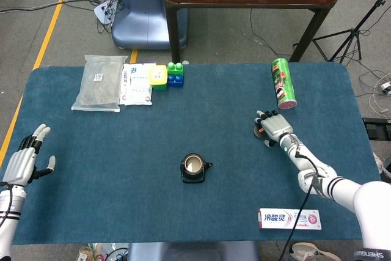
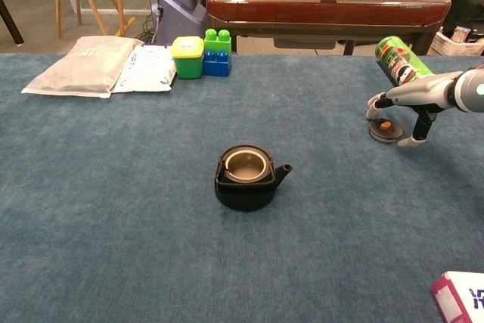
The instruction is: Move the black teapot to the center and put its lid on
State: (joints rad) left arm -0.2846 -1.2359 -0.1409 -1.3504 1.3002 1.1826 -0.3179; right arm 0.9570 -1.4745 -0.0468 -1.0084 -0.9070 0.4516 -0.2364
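**Kid:** Where is the black teapot?

**Me:** The black teapot [image 1: 195, 169] sits near the middle of the blue table [image 1: 183, 120]. Its top is open and its spout points to 3 o'clock. Nothing touches it.

**Kid:** And its lid?

**Me:** The lid [image 2: 386, 128] lies flat on the table, far from the pot, at about 2 o'clock from it. It is dark and round, with a small orange knob.

**Kid:** What is your right hand doing?

**Me:** My right hand [image 1: 274, 128] is right over the lid. In the chest view my fingers [image 2: 417, 128] reach down around it, on both sides. I cannot tell if they grip it or only sit beside it.

**Kid:** And your left hand?

**Me:** My left hand [image 1: 24, 157] is at the table's 9 o'clock edge. Its fingers are spread apart and it holds nothing.

**Kid:** What else is on the table?

**Me:** A green can [image 1: 283, 83] lies on its side at 12 o'clock from my right hand. At the far edge, at 11 o'clock from the pot, are a grey bag [image 1: 98, 82], a white packet [image 1: 137, 84], a yellow-lidded green tub [image 1: 159, 77] and green and blue blocks [image 1: 175, 74]. A toothpaste box [image 1: 289, 219] lies at 5 o'clock.
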